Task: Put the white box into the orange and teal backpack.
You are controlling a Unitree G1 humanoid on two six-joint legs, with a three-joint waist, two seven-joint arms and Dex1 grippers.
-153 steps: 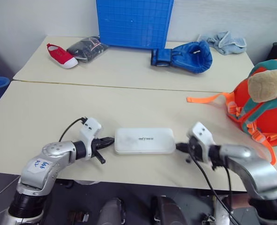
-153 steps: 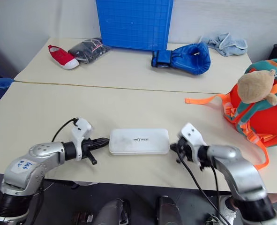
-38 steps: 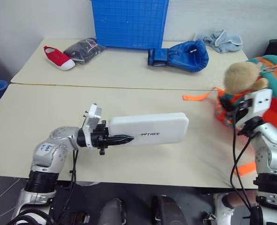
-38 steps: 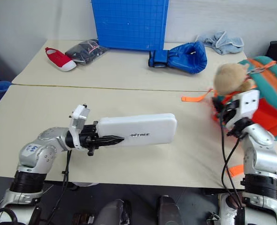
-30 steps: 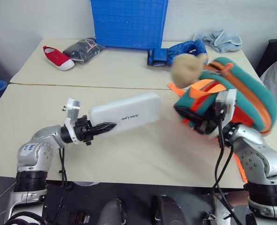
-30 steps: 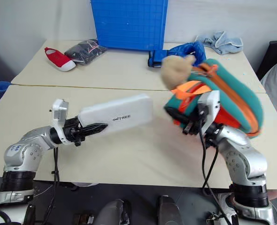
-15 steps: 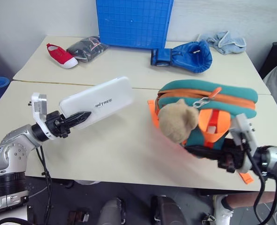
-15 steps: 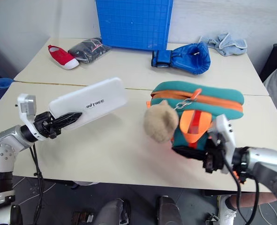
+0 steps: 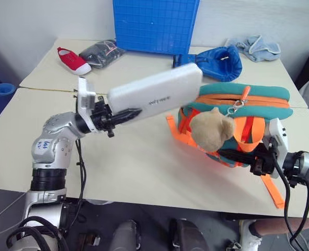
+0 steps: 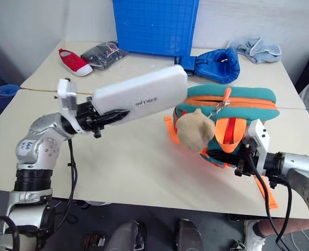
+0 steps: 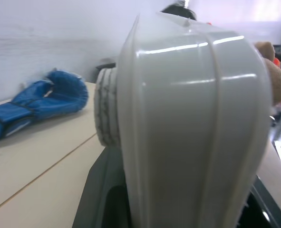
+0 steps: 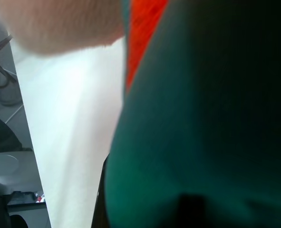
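The left gripper [image 9: 124,115] clamps its black fingers on one end of the flat white plastic box [image 9: 157,98], which juts past them, raised above the table. Its far end hangs over the rounded orange and teal backpack [image 9: 259,102]. The right gripper [image 9: 232,156], fingers closed, grips the backpack's near side, beneath the tan plush toy [image 9: 210,128].
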